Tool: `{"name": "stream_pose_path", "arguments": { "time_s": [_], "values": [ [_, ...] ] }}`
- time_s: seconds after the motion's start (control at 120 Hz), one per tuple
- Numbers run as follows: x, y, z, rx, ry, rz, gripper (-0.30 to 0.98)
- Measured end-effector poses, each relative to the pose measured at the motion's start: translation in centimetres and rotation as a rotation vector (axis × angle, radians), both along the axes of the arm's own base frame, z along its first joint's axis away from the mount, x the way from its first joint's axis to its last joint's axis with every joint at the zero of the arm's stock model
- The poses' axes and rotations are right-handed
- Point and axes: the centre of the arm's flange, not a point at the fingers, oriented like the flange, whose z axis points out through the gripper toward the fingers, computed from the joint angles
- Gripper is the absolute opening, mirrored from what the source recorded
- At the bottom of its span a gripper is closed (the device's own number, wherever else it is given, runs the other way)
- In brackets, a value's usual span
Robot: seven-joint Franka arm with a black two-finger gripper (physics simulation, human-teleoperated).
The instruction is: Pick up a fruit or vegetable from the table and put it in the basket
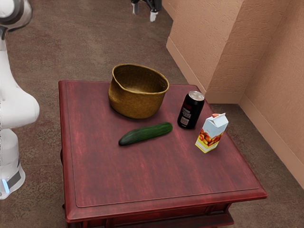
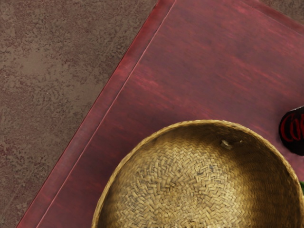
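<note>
While the claw [image 1: 144,13] stands open and empty, the cucumber [image 1: 146,134] lies between the basket [image 1: 135,104] and the exterior view's near edge of the bench [image 1: 142,175]; off-centre closure could roll it against the basket

Here the end effector [image 1: 144,13] is cropped by the exterior view's top! In the wrist view, basket [image 2: 270,185] and can [image 2: 293,132] are clipped.

Cucumber [image 1: 147,134]: whole, dark green, elongate, lying lengthwise, lower than the gripper [image 1: 144,14] and farther from it than the basket [image 1: 135,105]. Basket: golden-brown, woven, round-mouthed, upright, its interior exposed, below the gripper.
</note>
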Motion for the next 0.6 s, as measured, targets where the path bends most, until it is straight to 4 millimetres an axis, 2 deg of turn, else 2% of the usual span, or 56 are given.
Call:
{"name": "stream_pose_path", "arguments": {
  "time_s": [0.042,0.067,0.108,0.167,0.275,0.342,0.5,0.6],
  "values": [
    [-0.4,-4.3,0.3,0.021,0.008,-0.058,0.68],
    [-0.3,-7.1,-0.7,0.039,0.036,-0.092,0.68],
    [0.3,-10.4,-3.5,0.069,0.098,-0.129,0.69],
    [1.1,-13.3,-8.7,0.1,0.187,-0.149,0.69],
    [1.9,-14.9,-17.6,0.124,0.313,-0.126,0.69],
    [2.1,-14.9,-21.0,0.118,0.345,-0.096,0.69],
    [2.7,-15.2,-23.7,0.095,0.339,-0.021,0.69],
    [2.9,-16.5,-23.8,0.093,0.323,-0.001,0.69]
  ]
}}
